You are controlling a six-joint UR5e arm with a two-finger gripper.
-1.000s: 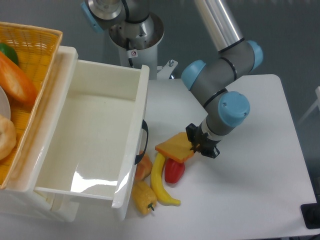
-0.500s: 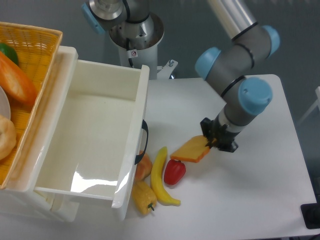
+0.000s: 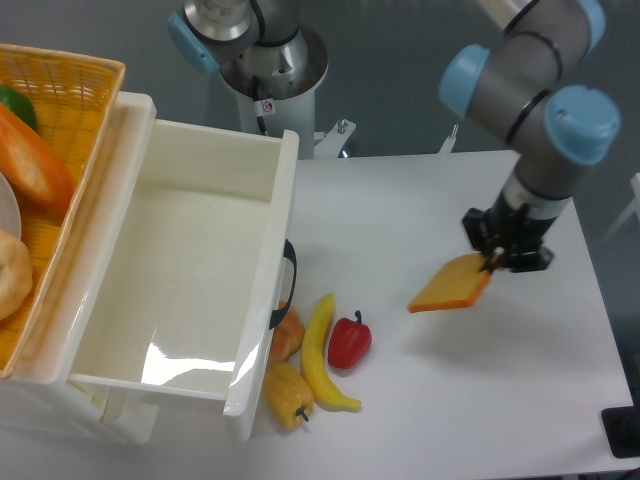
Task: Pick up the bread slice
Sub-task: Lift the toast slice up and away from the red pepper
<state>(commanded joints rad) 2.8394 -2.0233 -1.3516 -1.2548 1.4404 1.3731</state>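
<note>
The bread slice is a flat yellow-orange square with a darker orange edge. It hangs tilted in the air above the white table, at the right of the middle. My gripper is shut on the slice's upper right edge, holding it clear of the table. The gripper's fingers are dark and plainly visible below the grey and blue wrist.
A yellow banana, a red pepper, a yellow pepper and an orange piece lie beside the open white drawer. A wicker basket with food stands at the far left. The robot base is behind.
My gripper has lifted the bread slice off the red pepper and carried it up and to the right, away from the other foods. The pepper now stands uncovered.
</note>
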